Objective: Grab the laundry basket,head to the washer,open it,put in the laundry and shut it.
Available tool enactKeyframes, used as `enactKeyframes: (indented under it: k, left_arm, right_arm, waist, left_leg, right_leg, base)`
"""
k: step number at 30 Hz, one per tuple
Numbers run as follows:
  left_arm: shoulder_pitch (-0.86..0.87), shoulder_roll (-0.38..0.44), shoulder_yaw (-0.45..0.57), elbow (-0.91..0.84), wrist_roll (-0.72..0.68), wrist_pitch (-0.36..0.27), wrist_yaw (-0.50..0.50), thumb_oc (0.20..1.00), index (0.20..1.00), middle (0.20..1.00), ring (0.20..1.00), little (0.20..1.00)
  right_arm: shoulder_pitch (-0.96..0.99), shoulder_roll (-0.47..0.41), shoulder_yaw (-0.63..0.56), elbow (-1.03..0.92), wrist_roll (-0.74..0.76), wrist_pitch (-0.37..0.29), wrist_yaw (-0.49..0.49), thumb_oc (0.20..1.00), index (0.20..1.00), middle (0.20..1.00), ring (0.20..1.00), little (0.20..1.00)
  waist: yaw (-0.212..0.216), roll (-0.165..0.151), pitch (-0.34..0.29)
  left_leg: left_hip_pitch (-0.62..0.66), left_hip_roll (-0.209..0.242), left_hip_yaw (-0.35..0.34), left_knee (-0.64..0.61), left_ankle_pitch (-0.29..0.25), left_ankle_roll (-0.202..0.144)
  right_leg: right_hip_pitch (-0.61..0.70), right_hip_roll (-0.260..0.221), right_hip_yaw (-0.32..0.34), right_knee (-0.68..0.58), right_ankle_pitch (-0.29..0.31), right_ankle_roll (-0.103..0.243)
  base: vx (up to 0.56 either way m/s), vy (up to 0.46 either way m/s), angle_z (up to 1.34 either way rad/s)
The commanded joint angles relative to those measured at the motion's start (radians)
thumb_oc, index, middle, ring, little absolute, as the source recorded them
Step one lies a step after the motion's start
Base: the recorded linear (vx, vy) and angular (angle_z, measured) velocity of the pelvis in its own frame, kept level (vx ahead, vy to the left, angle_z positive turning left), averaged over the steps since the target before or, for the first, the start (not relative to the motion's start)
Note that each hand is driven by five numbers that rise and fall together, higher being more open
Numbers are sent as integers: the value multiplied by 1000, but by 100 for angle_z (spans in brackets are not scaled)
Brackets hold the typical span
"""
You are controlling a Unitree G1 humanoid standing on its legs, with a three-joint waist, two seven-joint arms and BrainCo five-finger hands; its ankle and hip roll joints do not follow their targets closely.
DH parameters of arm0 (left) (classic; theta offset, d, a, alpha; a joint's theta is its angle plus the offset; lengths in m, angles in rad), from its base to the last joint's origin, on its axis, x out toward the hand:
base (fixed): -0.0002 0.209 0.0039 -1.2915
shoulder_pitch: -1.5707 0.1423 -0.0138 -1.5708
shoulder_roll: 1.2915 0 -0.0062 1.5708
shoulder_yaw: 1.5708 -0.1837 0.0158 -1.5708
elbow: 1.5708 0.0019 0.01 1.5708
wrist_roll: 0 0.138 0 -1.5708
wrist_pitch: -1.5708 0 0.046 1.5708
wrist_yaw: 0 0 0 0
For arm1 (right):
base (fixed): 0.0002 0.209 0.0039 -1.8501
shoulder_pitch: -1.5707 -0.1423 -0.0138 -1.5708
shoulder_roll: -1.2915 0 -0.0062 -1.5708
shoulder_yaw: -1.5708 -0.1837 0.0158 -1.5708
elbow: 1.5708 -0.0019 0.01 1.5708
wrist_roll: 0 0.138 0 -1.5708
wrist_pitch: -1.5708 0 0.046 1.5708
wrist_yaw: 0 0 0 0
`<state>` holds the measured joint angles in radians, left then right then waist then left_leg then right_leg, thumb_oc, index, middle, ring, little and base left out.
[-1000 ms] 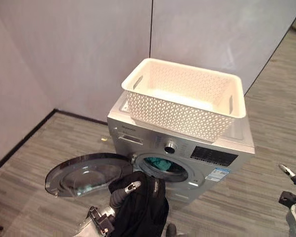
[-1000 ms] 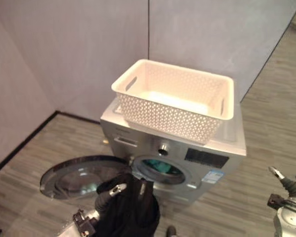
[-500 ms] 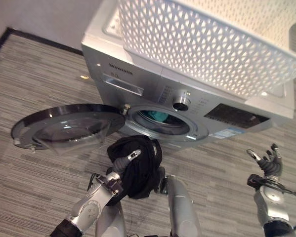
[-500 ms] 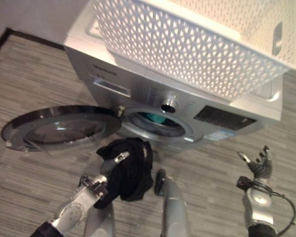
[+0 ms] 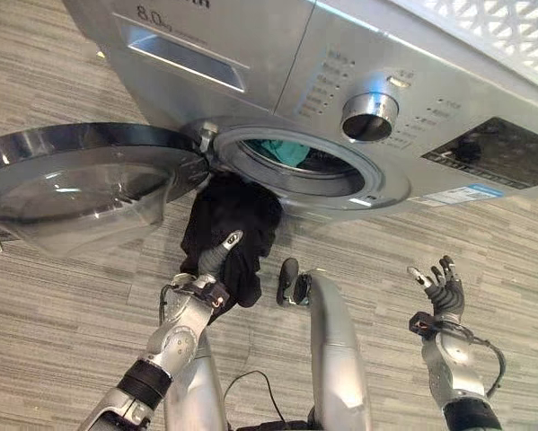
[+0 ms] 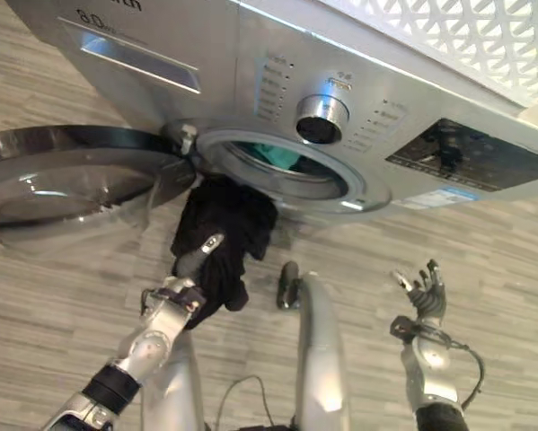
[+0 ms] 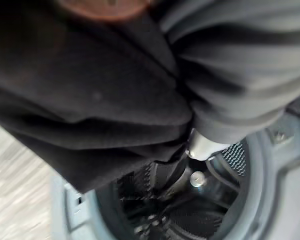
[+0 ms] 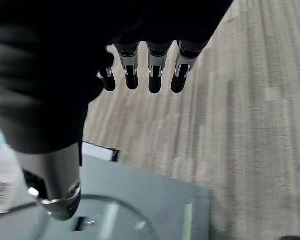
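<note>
The silver front-loading washer [image 5: 277, 63] stands with its round glass door [image 5: 71, 184] swung open to the left. Inside the drum opening [image 5: 297, 166] lies a teal garment [image 5: 285, 151]. My left hand [image 5: 216, 260] is shut on a bunched black garment [image 5: 233, 220], whose upper end touches the lower left rim of the opening. In the left wrist view the black garment [image 7: 89, 100] hangs just before the dark drum [image 7: 190, 210]. My right hand [image 5: 437, 289] is low on the right, open with fingers spread and holding nothing. The white lattice laundry basket [image 5: 511, 22] sits on top of the washer.
Grey wood-pattern floor [image 5: 62, 296] lies all round the washer. The open door juts out low at the left, close beside my left arm. The control knob [image 5: 369, 115] and dark display panel [image 5: 493, 153] are above the opening.
The camera has tilted down and come closer to the washer. My left hand has carried the black garment up to the drum opening's lower rim. The right hand stays open.
</note>
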<state>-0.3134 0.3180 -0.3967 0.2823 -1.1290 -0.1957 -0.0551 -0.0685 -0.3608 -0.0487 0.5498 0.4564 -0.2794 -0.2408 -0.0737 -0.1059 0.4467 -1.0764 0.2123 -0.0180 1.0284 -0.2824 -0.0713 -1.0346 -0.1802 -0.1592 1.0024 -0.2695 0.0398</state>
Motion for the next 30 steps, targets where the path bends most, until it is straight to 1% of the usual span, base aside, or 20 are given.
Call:
enactKeyframes:
  k: [1,2,4,6,7,8,10,12,13,15,16,17,18,19,20,22,24,26,27,30]
  left_arm:
    - [-108,-80,-14,9,22,-98,51,200,200,200,200,200]
    - [-152,-95,-3,39,5,-110,64,200,200,200,200,200]
    - [-220,-105,30,68,5,-132,105,200,200,200,200,200]
    - [-313,-107,66,114,-10,-168,144,200,200,200,200,200]
    - [-371,-97,86,156,-17,-182,168,200,200,200,200,200]
    - [-488,-80,138,232,-47,-213,209,200,200,200,200,200]
    - [-591,-54,178,307,-72,-229,236,200,200,200,200,200]
    - [-748,5,194,420,-101,-254,294,200,200,200,200,200]
    - [-817,45,195,478,-127,-242,289,200,200,200,200,200]
    - [-995,167,168,654,-132,-217,328,200,200,200,200,200]
    - [-1070,220,156,702,-145,-212,341,200,200,200,200,200]
    - [-1136,268,132,728,-141,-200,334,200,200,200,200,200]
    - [-1164,288,129,701,-153,-209,323,200,200,200,200,200]
    - [-1204,288,111,636,-176,-230,303,200,200,200,200,200]
    - [-1223,275,85,579,-175,-245,294,200,200,200,200,200]
    - [-1230,255,71,539,-178,-253,283,200,200,200,200,200]
    - [-1180,203,79,505,-180,-257,267,200,200,200,200,200]
    - [-1123,166,97,562,-164,-242,271,200,200,200,200,200]
    - [-1093,154,127,628,-159,-233,282,200,200,200,200,200]
    - [-1036,144,207,755,-148,-198,295,200,200,200,200,200]
  right_arm:
    - [27,-27,0,78,9,-10,-25,1000,1000,1000,1000,1000]
    - [19,-26,14,144,10,-6,-20,1000,1000,1000,1000,1000]
    - [19,-33,32,89,-23,12,-24,1000,1000,1000,1000,1000]
    - [41,-35,56,110,-56,25,-21,1000,1000,1000,1000,1000]
    - [50,-42,78,118,-80,33,-14,1000,1000,1000,1000,1000]
    - [67,-43,101,122,-92,42,1,1000,1000,1000,1000,1000]
    - [73,-45,118,123,-96,49,16,1000,1000,1000,1000,1000]
    - [73,-50,145,120,-96,55,26,1000,1000,1000,1000,1000]
    - [62,-47,154,122,-91,56,27,1000,1000,1000,1000,1000]
    - [53,-53,184,129,-74,54,38,1000,1000,1000,1000,1000]
    - [38,-56,195,136,-64,53,43,1000,1000,1000,1000,1000]
    - [26,-53,196,140,-50,55,44,1000,1000,1000,1000,1000]
    - [25,-55,195,135,-48,54,48,1000,1000,1000,1000,1000]
    - [22,-64,188,122,-39,55,49,1000,1000,1000,1000,1000]
    - [27,-75,173,99,-28,55,54,1000,1000,1000,1000,1000]
    - [39,-82,159,72,-25,52,61,1000,1000,1000,1000,1000]
    - [65,-89,142,18,-33,54,63,1000,1000,1000,1000,1000]
    - [73,-85,152,-6,-42,55,57,1000,1000,1000,1000,1000]
    - [75,-82,167,-19,-50,55,55,1000,1000,1000,1000,1000]
    - [63,-70,222,-35,-85,46,35,1000,1000,1000,1000,1000]
  waist:
    - [-42,37,-56]
    - [-48,32,-61]
    - [-58,25,-76]
    - [-73,15,-89]
    - [-83,8,-98]
    - [-100,-3,-115]
    - [-114,-11,-130]
    - [-131,-17,-151]
    - [-138,-20,-154]
    - [-157,-28,-173]
    - [-165,-31,-181]
    - [-168,-32,-188]
    - [-170,-34,-191]
    - [-176,-38,-191]
    - [-168,-39,-183]
    - [-166,-38,-177]
    - [-162,-36,-162]
    - [-157,-34,-143]
    - [-156,-33,-138]
    - [-164,-56,-128]
  left_leg:
    - [26,18,-4,115,-158,49]
    - [16,22,-4,124,-163,49]
    - [-4,27,-8,138,-169,47]
    - [-20,35,-13,145,-172,44]
    - [-27,38,-16,151,-174,41]
    - [-42,48,-24,158,-179,37]
    - [-53,54,-31,165,-183,33]
    - [-69,71,-36,177,-190,26]
    - [-76,80,-38,181,-193,23]
    - [-101,101,-46,204,-197,15]
    - [-118,110,-51,221,-201,12]
    - [-131,121,-52,233,-202,11]
    - [-138,128,-53,242,-203,11]
    - [-148,139,-56,251,-208,13]
    - [-173,147,-62,278,-212,16]
    - [-189,150,-70,295,-215,19]
    - [-205,149,-73,314,-221,21]
    - [-216,140,-75,331,-218,19]
    - [-221,137,-73,339,-222,19]
    - [-239,152,-70,375,-234,17]
  right_leg:
    - [-77,22,-29,22,-8,11]
    - [-87,26,-29,28,-11,10]
    - [-111,32,-28,39,-15,7]
    - [-130,41,-29,48,-18,8]
    - [-136,44,-30,50,-18,9]
    - [-150,52,-33,48,-20,10]
    - [-159,58,-38,48,-21,11]
    - [-174,64,-43,48,-20,16]
    - [-181,70,-46,47,-19,17]
    - [-196,85,-55,43,-10,25]
    - [-208,94,-61,41,-3,30]
    - [-220,101,-68,41,2,34]
    - [-226,105,-74,38,5,38]
    - [-236,111,-85,31,10,44]
    - [-246,123,-94,28,17,53]
    - [-255,125,-99,32,17,55]
    - [-271,120,-103,47,12,58]
    - [-287,114,-101,60,8,56]
    - [-296,111,-97,71,4,55]
    - [-333,119,-91,102,-2,49]
  base:
    - [59,-39,-20]
    - [58,-36,-19]
    - [55,-39,-16]
    - [58,-53,-17]
    - [82,-79,-13]
    - [78,-80,-15]
    - [69,-68,-16]
    - [63,-49,-16]
    - [48,-51,-26]
    - [52,-48,-21]
    - [50,-6,-21]
    - [39,22,-27]
    - [25,46,-31]
    - [33,22,-26]
    - [22,15,-23]
    - [31,0,-26]
    - [39,35,-17]
    - [22,38,-9]
    - [17,40,-2]
    - [18,67,-1]
